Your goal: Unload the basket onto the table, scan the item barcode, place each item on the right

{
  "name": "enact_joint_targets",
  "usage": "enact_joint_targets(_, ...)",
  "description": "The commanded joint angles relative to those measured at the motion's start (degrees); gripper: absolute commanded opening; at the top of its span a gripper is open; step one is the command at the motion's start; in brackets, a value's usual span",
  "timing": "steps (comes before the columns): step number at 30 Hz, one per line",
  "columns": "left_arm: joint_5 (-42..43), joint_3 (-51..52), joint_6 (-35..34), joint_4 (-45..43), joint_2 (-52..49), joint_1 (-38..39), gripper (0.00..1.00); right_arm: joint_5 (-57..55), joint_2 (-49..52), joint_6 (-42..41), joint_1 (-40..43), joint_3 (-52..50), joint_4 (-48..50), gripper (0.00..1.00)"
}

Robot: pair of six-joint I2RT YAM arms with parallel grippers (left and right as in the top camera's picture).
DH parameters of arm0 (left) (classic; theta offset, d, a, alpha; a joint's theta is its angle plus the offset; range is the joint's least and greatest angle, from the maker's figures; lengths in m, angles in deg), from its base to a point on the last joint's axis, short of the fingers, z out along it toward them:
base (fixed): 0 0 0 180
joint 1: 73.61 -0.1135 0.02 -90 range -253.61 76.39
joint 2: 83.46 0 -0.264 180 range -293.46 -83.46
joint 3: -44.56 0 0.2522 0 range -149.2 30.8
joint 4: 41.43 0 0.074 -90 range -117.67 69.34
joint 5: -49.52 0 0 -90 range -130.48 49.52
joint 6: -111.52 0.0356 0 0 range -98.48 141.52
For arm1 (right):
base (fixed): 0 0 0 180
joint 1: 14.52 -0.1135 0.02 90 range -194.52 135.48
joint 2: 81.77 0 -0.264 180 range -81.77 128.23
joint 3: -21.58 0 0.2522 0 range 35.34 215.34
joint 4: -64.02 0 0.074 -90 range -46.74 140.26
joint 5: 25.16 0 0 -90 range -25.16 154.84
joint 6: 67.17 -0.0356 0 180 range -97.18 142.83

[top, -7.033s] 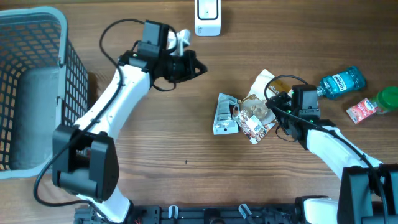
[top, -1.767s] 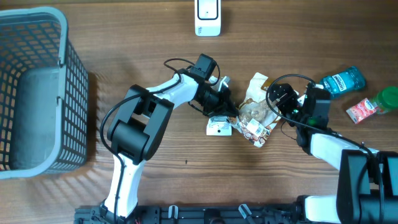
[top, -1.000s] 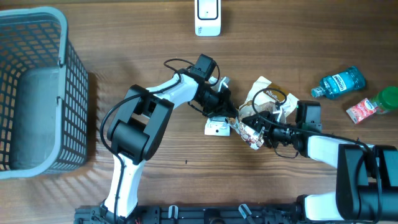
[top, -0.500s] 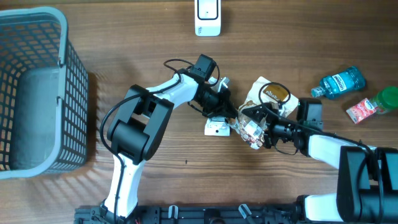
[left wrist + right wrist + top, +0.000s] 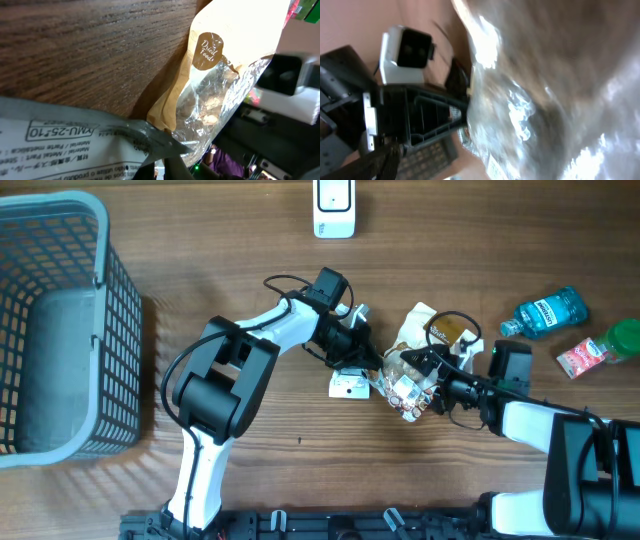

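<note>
Overhead, the left gripper [image 5: 358, 358] is shut and empty, pressed down at the silver pouch [image 5: 350, 384]. The pouch sits on the robot's side of the white scanner [image 5: 333, 207], well apart from it. The right gripper [image 5: 420, 377] is pressed in against the kraft snack bag [image 5: 425, 320], to the right of the pouch and equally far from the scanner. At this size you cannot tell how its jaws stand.

Left wrist: the pouch's printed label fills the lower left, touched by the shut fingers near the frame's bottom edge. The kraft bag lies just beyond it on the wood. You see lines of text but no barcode.

Right wrist: crinkled clear film crowds the lens and hides the fingers, so that pincer's state cannot be told.

You appear to have the pick-up still to do, with the presentation to the scanner not yet begun. The next move calls for closing the right gripper on the kraft bag. You then turn whichever face bears the code toward the scanner's window.
</note>
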Motion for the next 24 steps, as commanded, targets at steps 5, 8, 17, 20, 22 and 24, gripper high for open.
enact_joint_targets(5,-5.88,1.46,-0.13,1.09,-3.23,0.04,0.04,-51.28,8.48,8.24,2.36,-6.19,0.52,0.99)
enact_joint_targets(8,-5.88,1.46,-0.13,1.09,-3.21,0.04,0.04,-50.01,8.48,8.41,2.34,-5.97,-0.02,0.98)
enact_joint_targets(17,-5.86,1.46,-0.15,1.11,-3.21,0.04,0.04,-40.22,8.48,8.39,2.34,-5.99,-1.36,0.97)
enact_joint_targets(20,-5.88,1.46,-0.15,1.11,-3.23,0.04,0.04,-36.96,8.48,8.39,2.34,-5.99,-1.9,0.97)
enact_joint_targets(22,-5.88,1.46,-0.15,1.11,-3.21,0.04,0.04,-35.89,8.48,8.2,2.34,-5.99,-1.95,0.97)
enact_joint_targets(24,-5.86,1.46,-0.15,1.14,-3.21,0.04,0.04,-34.47,8.48,7.65,2.34,-5.99,-1.84,0.96)
